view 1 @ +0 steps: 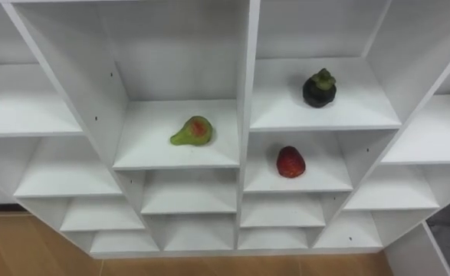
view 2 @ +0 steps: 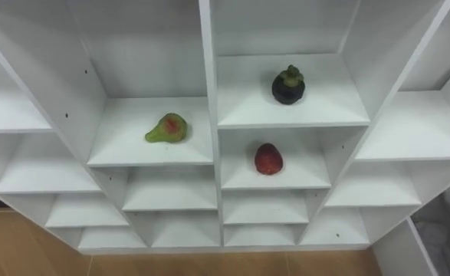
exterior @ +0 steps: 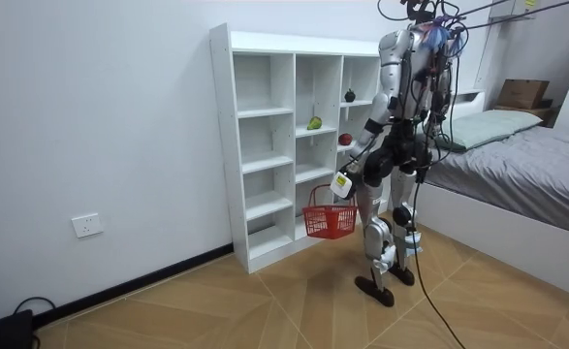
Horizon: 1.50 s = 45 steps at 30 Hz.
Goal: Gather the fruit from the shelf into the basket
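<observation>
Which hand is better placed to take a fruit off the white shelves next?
Likely the right hand: the left hand holds the red mesh basket by its handle, low before the white shelf unit, so it is occupied.

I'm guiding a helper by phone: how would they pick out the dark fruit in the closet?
Face the white closet of open compartments. In the one column that holds two fruits, the dark fruit sits on the upper shelf, above the red fruit. It alone is round and near-black with a green cap; the green fruit one column left is pear-shaped.
</observation>
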### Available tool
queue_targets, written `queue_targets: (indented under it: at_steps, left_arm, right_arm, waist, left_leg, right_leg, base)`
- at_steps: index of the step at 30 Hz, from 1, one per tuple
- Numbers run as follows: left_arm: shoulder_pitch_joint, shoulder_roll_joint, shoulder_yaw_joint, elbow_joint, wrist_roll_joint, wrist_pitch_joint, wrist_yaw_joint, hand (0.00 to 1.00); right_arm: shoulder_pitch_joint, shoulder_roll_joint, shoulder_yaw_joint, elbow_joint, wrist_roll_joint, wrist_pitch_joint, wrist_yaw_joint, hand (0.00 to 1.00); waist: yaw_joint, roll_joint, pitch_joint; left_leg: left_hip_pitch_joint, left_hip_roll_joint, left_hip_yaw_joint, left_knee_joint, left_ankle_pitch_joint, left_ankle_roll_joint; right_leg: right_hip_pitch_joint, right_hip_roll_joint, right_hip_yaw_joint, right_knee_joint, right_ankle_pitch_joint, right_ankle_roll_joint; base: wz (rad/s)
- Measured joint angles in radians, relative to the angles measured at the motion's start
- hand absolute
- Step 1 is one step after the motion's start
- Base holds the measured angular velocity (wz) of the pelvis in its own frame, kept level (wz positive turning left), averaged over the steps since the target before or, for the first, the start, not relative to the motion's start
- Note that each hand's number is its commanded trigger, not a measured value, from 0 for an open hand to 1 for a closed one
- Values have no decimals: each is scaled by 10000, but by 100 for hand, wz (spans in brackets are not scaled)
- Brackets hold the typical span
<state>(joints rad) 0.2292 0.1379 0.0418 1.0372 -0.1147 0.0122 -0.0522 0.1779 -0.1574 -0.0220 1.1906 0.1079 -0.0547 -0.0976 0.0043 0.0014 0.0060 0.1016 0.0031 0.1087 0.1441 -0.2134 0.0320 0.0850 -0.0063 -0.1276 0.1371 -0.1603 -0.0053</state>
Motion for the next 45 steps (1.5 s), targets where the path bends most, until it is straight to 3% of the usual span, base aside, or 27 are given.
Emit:
queue_targets:
  at_steps: [5,11,15,21,24,33,41,45]
  left_arm:
    - [-23,30,24,-97,87,-74,7,100]
    - [122,-1,-51,-816,66,-300,13,100]
    - [333,9,-9,-1022,93,-686,-13,100]
    - [361,7,-16,-949,82,-1092,-85,100]
    - [271,22,-27,-761,82,-1264,-158,100]
    - [384,83,-43,-734,77,-1298,-508,100]
    - [338,84,-60,-521,82,-1442,-686,100]
    - [246,85,-60,-431,83,-1450,-785,100]
  right_arm:
    - [649,51,5,-1856,-603,76,-534,0]
    - [1753,114,86,-7894,-1977,243,-643,0]
    - [2202,52,511,-10820,-2462,-360,-724,0]
    - [2410,48,601,-12193,-2650,-963,-731,0]
    - [2392,40,584,-12525,-2621,-1000,-728,0]
    - [2332,-35,395,-14210,-2689,-1344,-746,0]
    - [2221,-35,428,-14319,-3123,-1751,-1120,0]
    - [2074,-36,431,-14318,-3131,-1761,-1479,0]
  waist:
    - [26,-54,36]
    - [-13,-51,25]
    - [12,-45,-50]
    - [7,-35,-54]
    - [-31,17,-64]
    - [-166,157,-106]
    - [-164,182,-103]
    - [-151,215,-100]
  left_leg:
    - [90,9,175,-5,-16,-15]
    - [44,19,253,4,-53,-21]
    - [67,33,247,1,-55,-27]
    - [-52,59,286,0,-56,-28]
    - [-99,102,278,-17,-60,-22]
    - [-61,111,286,-11,-59,-20]
    - [-45,57,286,0,-58,-22]
    - [-35,53,290,-6,-58,-21]
  right_leg:
    - [-17,36,172,16,3,-6]
    - [-169,64,260,46,13,-12]
    - [-144,76,185,4,16,-18]
    - [-346,78,328,211,17,-18]
    - [-364,78,380,219,17,-18]
    - [-353,90,452,331,18,-21]
    - [-355,108,461,318,21,-25]
    - [-354,108,457,321,21,-25]
  base:
    - [-10]
    - [-6]
    - [3]
    - [-4]
    - [-4]
    - [0]
    - [0]
    - [0]
